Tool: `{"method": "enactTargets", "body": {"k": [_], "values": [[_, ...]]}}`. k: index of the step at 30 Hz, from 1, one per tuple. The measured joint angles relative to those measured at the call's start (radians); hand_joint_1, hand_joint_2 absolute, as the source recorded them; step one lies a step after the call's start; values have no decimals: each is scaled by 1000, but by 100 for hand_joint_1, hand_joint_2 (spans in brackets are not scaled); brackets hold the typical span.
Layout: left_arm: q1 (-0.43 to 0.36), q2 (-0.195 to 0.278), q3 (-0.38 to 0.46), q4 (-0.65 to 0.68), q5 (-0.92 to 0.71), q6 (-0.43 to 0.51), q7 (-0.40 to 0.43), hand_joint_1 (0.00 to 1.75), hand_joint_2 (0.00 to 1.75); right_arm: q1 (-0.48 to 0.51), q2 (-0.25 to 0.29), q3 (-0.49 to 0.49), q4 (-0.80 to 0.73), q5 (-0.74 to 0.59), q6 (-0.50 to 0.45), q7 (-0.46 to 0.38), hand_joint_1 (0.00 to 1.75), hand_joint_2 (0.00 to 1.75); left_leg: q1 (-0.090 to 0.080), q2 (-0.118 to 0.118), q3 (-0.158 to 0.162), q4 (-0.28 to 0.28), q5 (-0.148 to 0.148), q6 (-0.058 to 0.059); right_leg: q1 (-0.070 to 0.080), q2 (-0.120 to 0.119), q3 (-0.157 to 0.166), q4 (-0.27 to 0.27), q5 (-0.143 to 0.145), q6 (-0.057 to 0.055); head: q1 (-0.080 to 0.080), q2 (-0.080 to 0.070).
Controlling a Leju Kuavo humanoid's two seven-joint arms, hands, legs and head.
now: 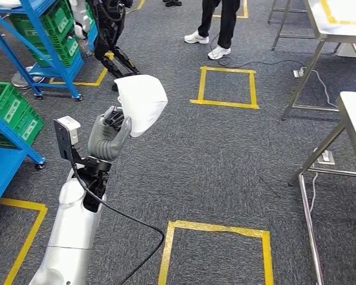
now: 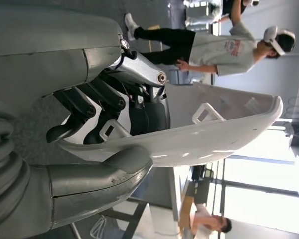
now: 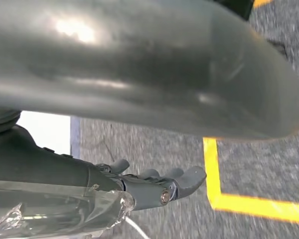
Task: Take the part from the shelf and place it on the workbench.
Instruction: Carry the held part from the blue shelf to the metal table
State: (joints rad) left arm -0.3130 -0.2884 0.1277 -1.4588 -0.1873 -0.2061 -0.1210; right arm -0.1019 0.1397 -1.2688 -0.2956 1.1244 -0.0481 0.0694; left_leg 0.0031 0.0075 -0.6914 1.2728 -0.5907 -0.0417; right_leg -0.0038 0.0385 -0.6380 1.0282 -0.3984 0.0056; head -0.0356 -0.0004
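The part [image 1: 140, 104] is a white curved plastic shell, held up over the grey carpet left of centre in the head view. My left hand [image 1: 109, 136] grips its lower edge, thumb on one face and dark fingers on the other. The left wrist view shows the part [image 2: 216, 134] close up, with the thumb under it and the fingers [image 2: 84, 107] hooked over its ribbed inner side. My right hand [image 3: 155, 184] hangs over the carpet with its fingers stretched out and nothing in them. A white workbench [image 1: 353, 113] stands at the right edge, another [image 1: 342, 24] at the far right.
Blue shelves [image 1: 51, 44] with green crates [image 1: 15, 110] stand on the left. A person's legs [image 1: 219, 24] and another dark robot [image 1: 111, 35] are ahead. Yellow tape squares [image 1: 228, 86] mark the carpet, and a cable [image 1: 266, 62] trails toward the bench legs.
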Motion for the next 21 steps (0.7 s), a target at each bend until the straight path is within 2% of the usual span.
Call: {"method": "enactTargets", "body": {"k": [1, 2, 3, 4, 5, 7, 9, 10, 11, 13, 14, 15, 16, 17, 18, 20, 21], "values": [[1, 0, 1, 0, -10, 3, -3, 175, 175, 1, 1, 0, 0, 0, 0, 1, 0, 0, 0, -2, -12, 14, 8, 0, -1, 15, 0, 0, 1, 1, 0, 0], [1, 1, 1, 0, -23, 7, -8, 175, 175, 2, 2, 0, 0, -1, -1, 3, 0, 0, 1, -5, -5, -10, 34, 0, -2, 31, -1, 0, 2, 2, 0, 0], [0, 1, 1, 0, -36, 11, -16, 175, 175, 3, 3, 0, 0, -2, -2, 4, 0, 0, 2, -14, 19, -64, 71, 0, -4, 46, -1, 0, 4, 5, 0, 0], [0, 1, 0, -1, -45, 12, -25, 175, 175, 4, 4, 0, 0, -3, -4, 5, 0, 0, 6, -37, 50, -129, 106, -1, -5, 61, -2, 1, 6, 9, 0, 0], [-1, 1, 0, -3, -46, 11, -33, 175, 175, 2, 5, 0, 0, -3, -4, 5, 0, 0, 11, -63, 79, -191, 128, 0, -6, 75, -6, 4, 6, 14, -1, 0], [-2, 0, 0, -7, -39, 6, -42, 175, 175, 2, 7, 0, 0, -2, -5, 4, 0, 0, 15, -95, 108, -254, 141, 6, -7, 101, -16, 6, 11, 28, -2, 0], [-3, -2, 1, -10, -34, 4, -42, 175, 175, 9, 9, 0, 0, -3, -5, 3, 0, 0, 11, -77, 110, -262, 142, 20, -12, 117, -24, 2, 17, 42, -4, 0], [-4, -4, 2, -12, -34, 4, -42, 175, 175, 13, 10, 0, 0, -3, -5, 2, 0, 0, 11, -65, 111, -264, 145, 28, -11, 102, -30, 7, 13, 46, -3, 0], [-5, -6, 3, -15, -33, 4, -43, 175, 175, 15, 11, 0, 0, -4, -5, 2, 0, 0, 11, -52, 112, -267, 148, 35, -9, 74, -42, 30, 0, 49, 1, 0], [-7, -8, 7, -22, -32, 4, -43, 175, 175, 12, 13, 0, 0, -5, -4, 1, 0, 0, 8, -24, 113, -269, 148, 44, -6, 3, -94, 141, -59, 54, 8, 0], [-7, -9, 10, -24, -32, 4, -43, 175, 175, 9, 14, 0, 0, -6, -4, 1, 0, 0, 5, -9, 114, -269, 147, 47, -7, -16, -126, 211, -91, 56, 10, 0], [-7, -9, 13, -25, -32, 5, -43, 175, 175, 7, 15, 0, 0, -6, -4, 1, 0, 0, 4, 7, 114, -269, 147, 48, -8, -26, -151, 265, -111, 58, 9, 0], [-7, -9, 15, -25, -34, 7, -44, 175, 175, 7, 16, 0, 0, -7, -4, 0, 0, 0, 3, 21, 114, -269, 146, 48, -8, -31, -159, 286, -113, 59, 9, 0], [-7, -10, 17, -27, -37, 13, -45, 175, 175, 8, 17, 0, 0, -8, -4, 0, 0, 0, 3, 35, 115, -268, 144, 46, -8, -35, -145, 267, -98, 60, 9, 0], [-7, -12, 19, -30, -42, 21, -48, 175, 175, 8, 17, 0, 0, -8, -5, -1, 0, 0, 3, 48, 117, -268, 143, 44, -8, -45, -113, 213, -71, 59, 9, 0], [-11, -14, 24, -41, -49, 35, -52, 175, 175, 7, 20, 0, 0, -11, -6, -4, 0, 0, -2, 70, 122, -266, 136, 35, -4, -92, -36, 79, -26, 55, 9, 0], [-15, -15, 26, -47, -52, 39, -53, 175, 175, 5, 22, 0, 0, -12, -7, -6, 0, 0, -5, 79, 124, -266, 134, 30, -1, -109, -13, 37, -16, 49, 8, 0]]}}
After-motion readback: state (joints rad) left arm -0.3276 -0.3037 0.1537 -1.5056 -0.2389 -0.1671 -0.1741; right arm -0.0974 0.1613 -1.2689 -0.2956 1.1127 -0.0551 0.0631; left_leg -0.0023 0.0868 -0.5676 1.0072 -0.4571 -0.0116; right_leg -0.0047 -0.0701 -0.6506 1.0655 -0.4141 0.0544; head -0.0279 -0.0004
